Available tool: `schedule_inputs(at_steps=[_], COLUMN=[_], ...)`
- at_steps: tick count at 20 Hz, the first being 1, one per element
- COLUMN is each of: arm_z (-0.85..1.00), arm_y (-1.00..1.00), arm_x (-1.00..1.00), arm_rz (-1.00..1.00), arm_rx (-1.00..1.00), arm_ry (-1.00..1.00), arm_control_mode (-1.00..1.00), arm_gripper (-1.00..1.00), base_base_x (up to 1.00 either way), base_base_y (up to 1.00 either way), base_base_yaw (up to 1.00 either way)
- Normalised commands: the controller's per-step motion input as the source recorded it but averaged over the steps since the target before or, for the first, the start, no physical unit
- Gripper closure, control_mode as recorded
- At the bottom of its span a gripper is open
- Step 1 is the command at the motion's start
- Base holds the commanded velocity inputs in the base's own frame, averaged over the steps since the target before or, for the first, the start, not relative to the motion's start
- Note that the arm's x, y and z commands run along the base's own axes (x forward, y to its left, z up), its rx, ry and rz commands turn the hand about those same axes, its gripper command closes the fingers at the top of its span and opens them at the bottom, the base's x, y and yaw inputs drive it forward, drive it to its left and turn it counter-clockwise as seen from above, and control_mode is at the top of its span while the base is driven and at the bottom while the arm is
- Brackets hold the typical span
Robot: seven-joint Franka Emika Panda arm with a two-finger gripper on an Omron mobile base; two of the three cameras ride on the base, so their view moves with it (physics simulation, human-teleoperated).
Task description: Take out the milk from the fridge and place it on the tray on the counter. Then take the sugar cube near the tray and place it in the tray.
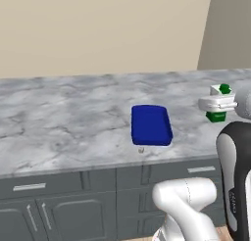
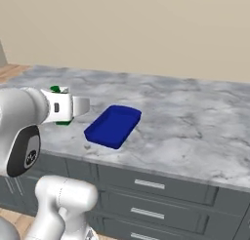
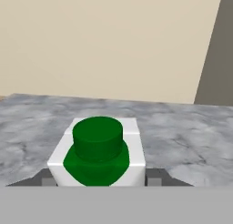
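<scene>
we find the task partly done. the milk point(image 1: 216, 104) is out of the fridge and is carried above the surface point(image 1: 63, 117), clamped at its middle between the fingers point(image 3: 154, 178). it is not yet on the tray point(image 1: 150, 125). in our judgement the carry is in hand and the set-down is still to come.

the fingers stand about half open, closed on the carton's two sides. the hand view shows the green cap point(image 3: 98, 136) upright between the two dark tips, so the carton is not tilted.

relative to the fingers, the tray lies off to one side and lower, well apart from the carton: to the left of them in the left base view, to the right in the right base view. it holds nothing.

the sugar cube point(image 1: 141, 150) sits on the surface just beside the tray's near edge, apart from the fingers and untouched. its transfer into the tray remains outstanding.
</scene>
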Motion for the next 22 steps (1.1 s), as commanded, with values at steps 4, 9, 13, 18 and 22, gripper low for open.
schedule_inputs(at_steps=[4,9,13,18,22], arm_z=[0.00,0.00,0.00,0.00,0.00], arm_y=[0.00,0.00,0.00,0.00,0.00], arm_x=[0.00,0.00,0.00,0.00,0.00], arm_rz=[0.00,0.00,0.00,0.00,0.00], arm_rx=[0.00,0.00,0.00,0.00,0.00], arm_ry=[0.00,0.00,0.00,0.00,0.00], arm_control_mode=[1.00,1.00,1.00,1.00,1.00], arm_gripper=[1.00,1.00,1.00,1.00,1.00], base_base_x=[0.32,0.49,0.92,0.67,0.23], base_base_y=[-0.14,0.00,0.00,0.00,0.00], base_base_yaw=[0.00,0.00,0.01,0.00,-0.14])
